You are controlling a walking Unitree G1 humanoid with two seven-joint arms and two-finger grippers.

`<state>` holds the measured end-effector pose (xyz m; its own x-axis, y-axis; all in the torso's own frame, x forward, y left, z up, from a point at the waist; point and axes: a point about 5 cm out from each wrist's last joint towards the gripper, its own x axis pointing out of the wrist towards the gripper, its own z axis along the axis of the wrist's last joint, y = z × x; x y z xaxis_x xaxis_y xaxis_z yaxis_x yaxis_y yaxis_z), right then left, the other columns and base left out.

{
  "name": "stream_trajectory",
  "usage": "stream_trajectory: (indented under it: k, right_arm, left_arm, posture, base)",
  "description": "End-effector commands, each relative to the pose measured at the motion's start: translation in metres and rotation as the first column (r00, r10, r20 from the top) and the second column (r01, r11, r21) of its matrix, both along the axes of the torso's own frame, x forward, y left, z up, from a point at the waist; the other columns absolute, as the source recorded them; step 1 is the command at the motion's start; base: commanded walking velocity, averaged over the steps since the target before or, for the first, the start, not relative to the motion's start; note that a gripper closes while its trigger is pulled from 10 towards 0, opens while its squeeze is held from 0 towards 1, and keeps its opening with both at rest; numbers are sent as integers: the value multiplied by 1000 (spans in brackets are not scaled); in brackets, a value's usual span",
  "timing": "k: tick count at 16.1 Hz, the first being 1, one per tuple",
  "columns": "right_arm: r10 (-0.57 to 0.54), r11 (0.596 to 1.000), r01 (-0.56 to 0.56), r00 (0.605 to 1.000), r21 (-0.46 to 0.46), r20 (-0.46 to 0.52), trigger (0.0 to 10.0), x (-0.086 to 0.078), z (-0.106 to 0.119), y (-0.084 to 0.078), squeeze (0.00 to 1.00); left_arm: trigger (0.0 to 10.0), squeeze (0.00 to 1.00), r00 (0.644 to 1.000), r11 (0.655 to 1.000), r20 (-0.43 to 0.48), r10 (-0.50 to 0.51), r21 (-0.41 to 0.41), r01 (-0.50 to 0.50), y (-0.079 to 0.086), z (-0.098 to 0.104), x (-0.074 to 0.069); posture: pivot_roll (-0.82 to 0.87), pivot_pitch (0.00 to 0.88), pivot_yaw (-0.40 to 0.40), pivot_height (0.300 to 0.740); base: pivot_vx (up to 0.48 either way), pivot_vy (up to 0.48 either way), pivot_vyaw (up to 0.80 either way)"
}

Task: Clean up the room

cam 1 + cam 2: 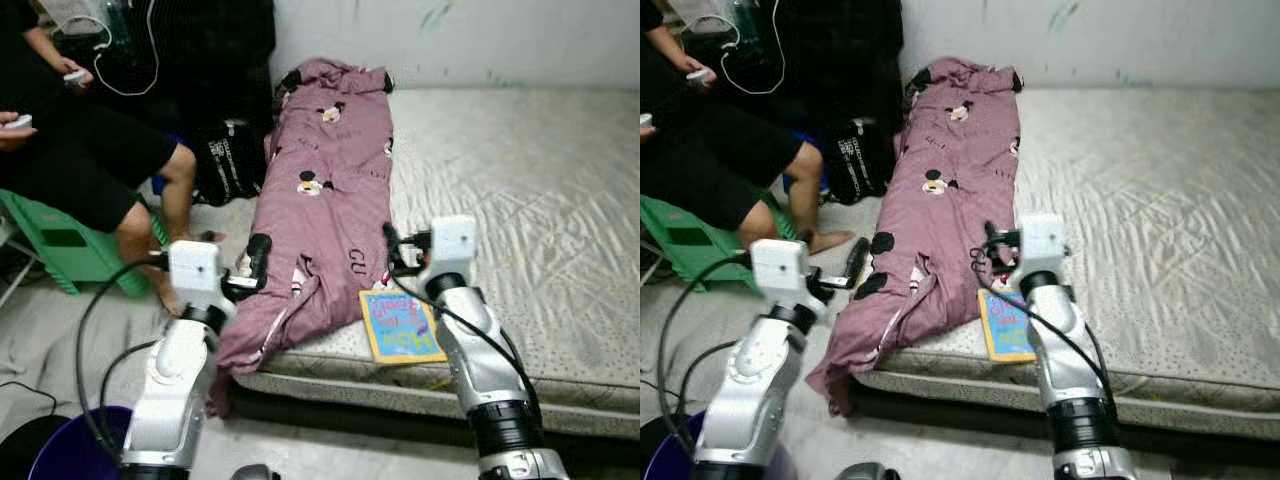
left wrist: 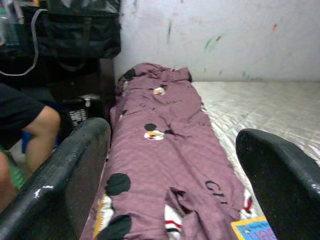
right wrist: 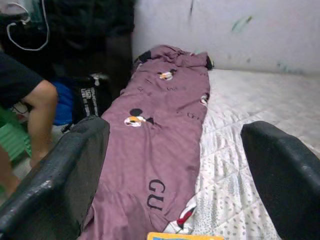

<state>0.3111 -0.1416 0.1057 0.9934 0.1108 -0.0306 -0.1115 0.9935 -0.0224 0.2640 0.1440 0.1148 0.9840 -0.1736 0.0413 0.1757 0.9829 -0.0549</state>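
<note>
Here's the bed: a bare grey mattress (image 1: 520, 190) against a pale wall, with a long purple quilt (image 1: 325, 190) printed with cartoon mice stretched lengthwise along its left edge, its lower end spilling over the side towards the floor. Just beside that lower end, near the front edge of the mattress, lies a blue and yellow book (image 1: 402, 326), flat, cover up.

Both arms are raised in front of the bed. The left gripper (image 1: 256, 262) hangs at the drooping lower part of the quilt; in its wrist view the two black fingers (image 2: 65, 175) stand wide apart, released, with the purple cloth between them and nothing caught. The right gripper (image 1: 392, 250) hovers over the quilt's right edge, just above the book; its fingers (image 3: 62, 170) are spread too, holding nothing.

Off to the left, a person (image 1: 90, 150) in black clothes sits on a green stool (image 1: 60, 245), a small white device in each hand. A black bag (image 1: 228, 160) stands on the floor between the person's leg and the bed. A purple bin (image 1: 75, 445) sits at the lower left by the robot's left arm.
</note>
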Motion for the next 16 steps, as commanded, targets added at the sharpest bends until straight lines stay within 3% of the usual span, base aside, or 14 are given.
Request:
stream_trajectory:
  k: [1,6,16]
  right_arm:
    - [29,999,-29,999,18,22,10000,4,5,9,0]
    - [30,999,-30,999,17,30,10000,7,4,9,0]
    - [27,999,-28,999,30,26,10000,9,0,9,0]
  left_arm:
    - [10000,0,1000,1000,14,14,5,-15,6,2,1]
    - [10000,0,1000,1000,18,17,9,-17,6,2,3]
    - [10000,0,1000,998,18,18,56,-19,6,-1,4]
  posture:
    - [7,0,31,740]
    - [9,0,25,740]
    - [15,0,24,740]
  base:
    - [315,0,0]
    - [308,0,0]
    - [0,-28,0]
